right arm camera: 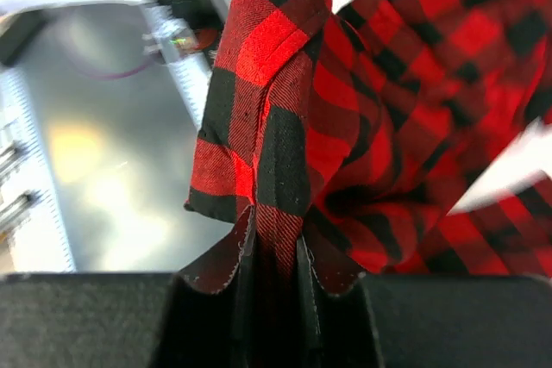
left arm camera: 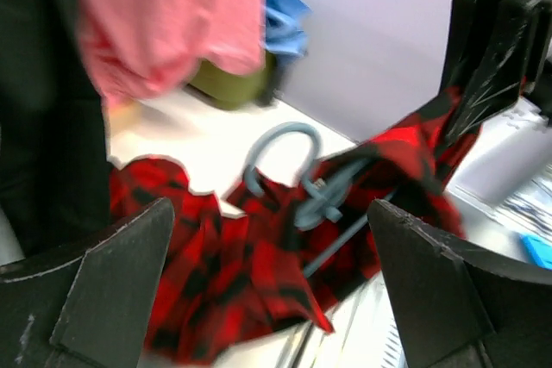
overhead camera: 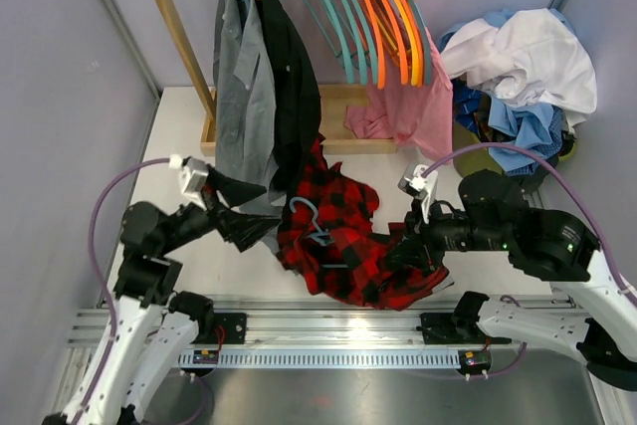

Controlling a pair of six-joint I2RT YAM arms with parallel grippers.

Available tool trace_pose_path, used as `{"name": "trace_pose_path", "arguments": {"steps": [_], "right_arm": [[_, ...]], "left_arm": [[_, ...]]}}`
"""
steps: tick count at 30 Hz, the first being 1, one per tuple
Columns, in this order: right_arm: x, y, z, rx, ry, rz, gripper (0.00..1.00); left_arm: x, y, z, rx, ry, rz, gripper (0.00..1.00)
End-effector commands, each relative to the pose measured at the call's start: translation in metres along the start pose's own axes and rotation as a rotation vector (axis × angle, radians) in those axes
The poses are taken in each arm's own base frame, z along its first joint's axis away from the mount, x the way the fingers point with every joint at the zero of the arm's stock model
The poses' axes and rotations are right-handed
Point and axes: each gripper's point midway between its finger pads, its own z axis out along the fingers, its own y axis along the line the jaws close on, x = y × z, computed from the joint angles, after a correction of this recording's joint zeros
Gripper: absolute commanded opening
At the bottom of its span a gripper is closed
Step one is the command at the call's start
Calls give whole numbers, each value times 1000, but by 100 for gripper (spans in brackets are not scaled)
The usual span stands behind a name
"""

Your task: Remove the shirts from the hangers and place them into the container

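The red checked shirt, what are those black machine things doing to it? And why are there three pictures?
Those are two robot arms, each ending in a two-finger hand. The big picture looks down from above. The other two come from small cameras on the arms' wrists. The red checked shirt is held up, crumpled, over the white table, with a blue hanger poking out of it. The right hand is pinching a fold of that shirt. The left hand is wide open and holds nothing; it faces the hanger. Behind them, a grey shirt and a black shirt hang on a wooden rack.
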Motion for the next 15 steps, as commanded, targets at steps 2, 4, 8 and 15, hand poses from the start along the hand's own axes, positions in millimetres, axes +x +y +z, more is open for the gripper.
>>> {"name": "trace_pose_path", "arguments": {"steps": [2, 4, 8, 15], "right_arm": [[-16, 63, -15, -359, -86, -136, 0], [-17, 64, -12, -373, -87, -146, 0], [-17, 65, -7, -390, -87, -153, 0], [-24, 67, -7, -399, -134, -180, 0]], "left_arm": [[-1, -27, 14, 274, 30, -5, 99], [-6, -35, 14, 340, 5, 28, 99], [-13, -45, 15, 413, -11, -6, 99], [-12, -80, 7, 600, 17, -106, 99]]}}
